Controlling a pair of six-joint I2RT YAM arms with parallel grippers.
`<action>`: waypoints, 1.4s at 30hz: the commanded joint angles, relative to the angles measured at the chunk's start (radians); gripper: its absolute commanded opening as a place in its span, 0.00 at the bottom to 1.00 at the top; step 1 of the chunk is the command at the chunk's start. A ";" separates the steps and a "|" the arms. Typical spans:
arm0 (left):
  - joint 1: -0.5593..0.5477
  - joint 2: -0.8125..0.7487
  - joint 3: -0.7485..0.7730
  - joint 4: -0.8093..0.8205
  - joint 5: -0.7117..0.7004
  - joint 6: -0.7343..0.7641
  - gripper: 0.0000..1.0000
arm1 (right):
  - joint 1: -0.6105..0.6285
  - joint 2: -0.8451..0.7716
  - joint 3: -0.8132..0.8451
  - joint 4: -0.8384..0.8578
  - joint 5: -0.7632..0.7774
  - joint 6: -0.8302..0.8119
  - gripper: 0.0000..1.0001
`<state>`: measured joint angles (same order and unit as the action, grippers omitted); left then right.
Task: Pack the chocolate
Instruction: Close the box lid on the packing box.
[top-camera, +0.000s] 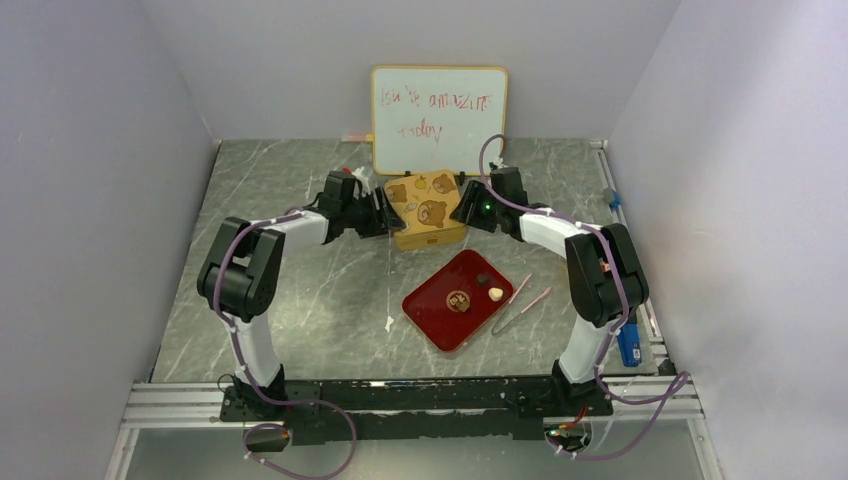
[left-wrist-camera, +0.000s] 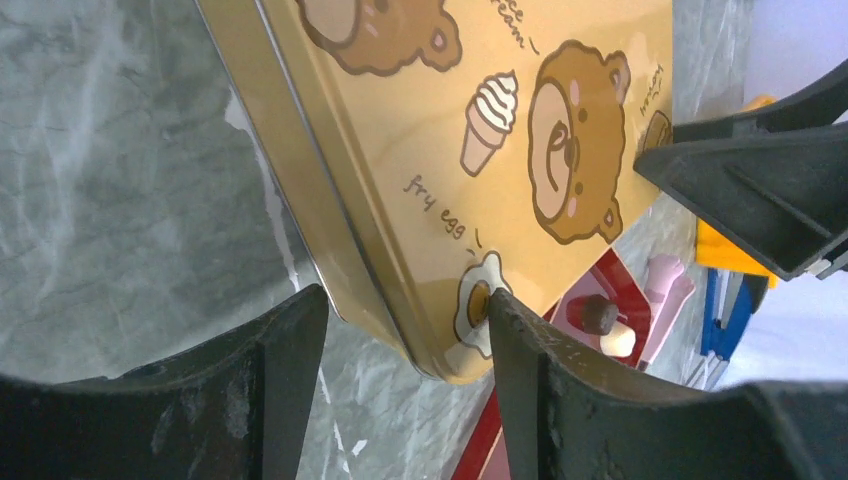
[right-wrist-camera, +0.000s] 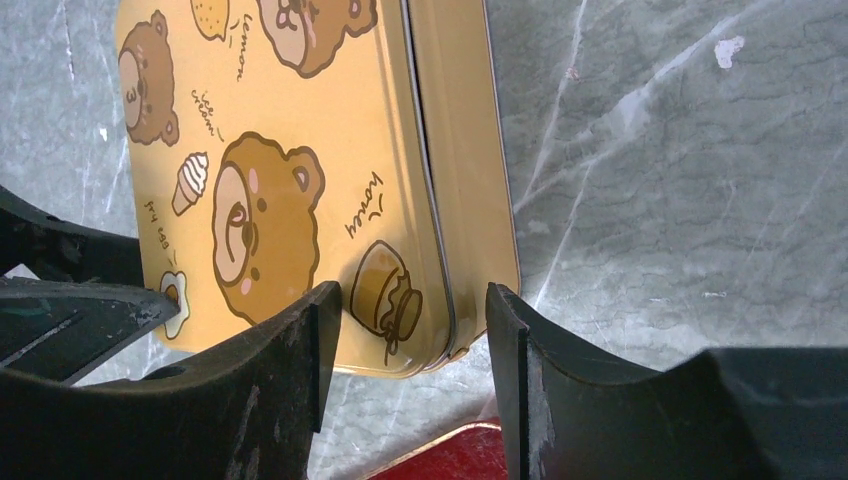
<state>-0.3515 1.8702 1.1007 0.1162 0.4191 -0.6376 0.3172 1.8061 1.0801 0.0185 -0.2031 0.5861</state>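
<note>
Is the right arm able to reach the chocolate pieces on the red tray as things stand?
Probably yes. The right gripper stands open at the corner of the tin, and the chocolate pieces lie uncovered on the red tray, with nothing between.

Bright, even light, soft shadows; left end effector (left-wrist-camera: 402, 300) perhaps slightly blurred; far corners plain grey.

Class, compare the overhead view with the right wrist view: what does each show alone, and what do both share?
Overhead only: the whiteboard, the chocolates and the pink tweezers. Right wrist only: the honey pot drawing on the lid, clear enough to make out. Both: the yellow bear tin, the marble table and part of the red tray.
</note>
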 joint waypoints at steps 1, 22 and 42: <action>0.001 0.010 0.017 -0.114 -0.027 0.045 0.64 | 0.004 0.014 0.001 -0.174 0.070 -0.054 0.57; 0.028 0.026 0.036 -0.104 -0.019 0.011 0.64 | 0.003 0.053 0.145 -0.254 0.099 -0.109 0.57; 0.054 0.010 0.091 -0.091 -0.018 -0.025 0.64 | -0.005 0.133 0.418 -0.335 0.117 -0.155 0.57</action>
<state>-0.3061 1.8824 1.1671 0.0101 0.4122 -0.6483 0.3168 1.9358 1.4445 -0.3042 -0.1036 0.4519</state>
